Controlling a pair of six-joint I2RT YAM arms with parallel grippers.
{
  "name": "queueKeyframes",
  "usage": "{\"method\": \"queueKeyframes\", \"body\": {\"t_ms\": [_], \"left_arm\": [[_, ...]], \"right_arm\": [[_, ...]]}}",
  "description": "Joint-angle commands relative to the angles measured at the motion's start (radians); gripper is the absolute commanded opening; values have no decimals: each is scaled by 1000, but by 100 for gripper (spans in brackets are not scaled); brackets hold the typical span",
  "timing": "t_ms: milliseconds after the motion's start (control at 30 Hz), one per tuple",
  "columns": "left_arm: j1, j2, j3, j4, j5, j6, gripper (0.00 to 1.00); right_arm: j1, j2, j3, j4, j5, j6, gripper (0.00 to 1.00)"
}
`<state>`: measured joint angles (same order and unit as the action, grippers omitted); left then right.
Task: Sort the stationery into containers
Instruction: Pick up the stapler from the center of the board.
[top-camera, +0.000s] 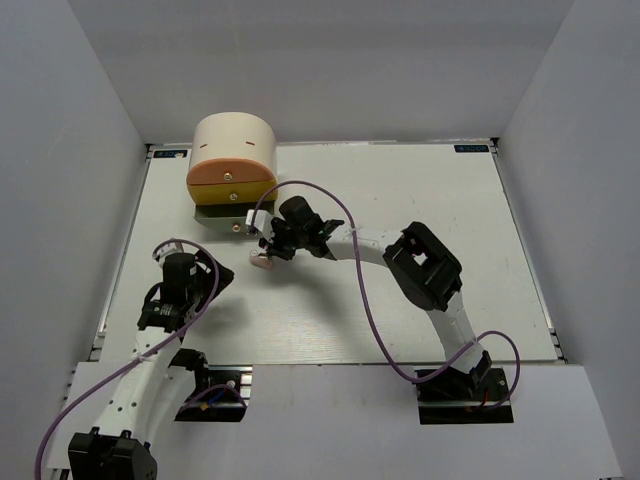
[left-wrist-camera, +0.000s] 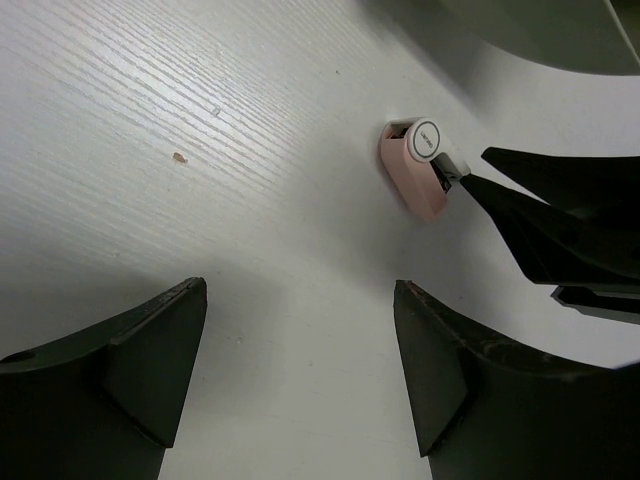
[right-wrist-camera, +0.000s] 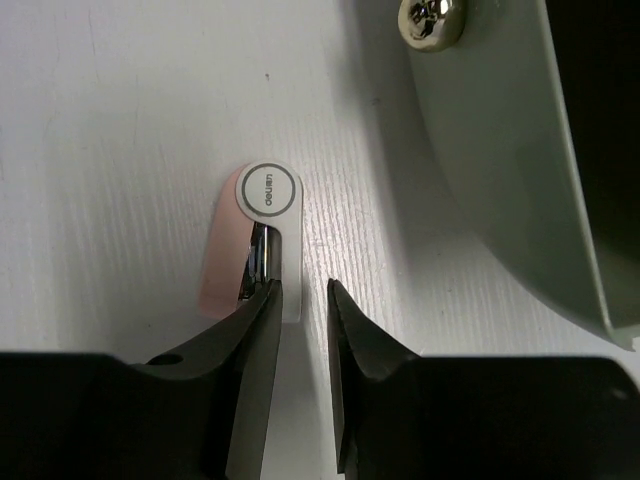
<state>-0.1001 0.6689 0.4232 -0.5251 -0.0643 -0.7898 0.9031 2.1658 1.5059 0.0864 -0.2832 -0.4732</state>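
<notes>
Evidently mid-pickup, the barely parted right pincer (right-wrist-camera: 300, 290) sat off-centre over the tiny pink-and-white rounded piece (right-wrist-camera: 225, 250) near the cream cylindrical drawer unit (top-camera: 235, 140), no hold yet, needing centring; left pincer (left-wrist-camera: 300, 285) gaped empty.

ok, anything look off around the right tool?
Yes. The right tool is off-centre: the pink-and-white piece lies mostly beside and under one finger, with bare table in the narrow gap. Nothing spilled or damaged.

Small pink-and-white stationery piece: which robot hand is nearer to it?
Right. The right hand has its fingertips at the pink-and-white piece; the left hand hangs well back from it.
</notes>
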Motion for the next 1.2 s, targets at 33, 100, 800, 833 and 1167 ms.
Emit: {"method": "queueKeyframes", "body": {"t_ms": [33,100,800,833,1167], "left_arm": [[3,12,34,-1,-9,29,85],[3,12,34,-1,-9,29,85],[3,-6,34,-10,-18,29,85],[3,-6,34,-10,-19,29,85],[3,-25,34,-10,-19,20,85]], "right_arm": [[2,15,47,36,1,10,31],[2,17,50,23,-33,5,31],[-3,43,36,-31,-134,-59,21],[-3,45,36,-33,-137,-62,19],[-3,14,10,-47,-157,-93,0]]}}
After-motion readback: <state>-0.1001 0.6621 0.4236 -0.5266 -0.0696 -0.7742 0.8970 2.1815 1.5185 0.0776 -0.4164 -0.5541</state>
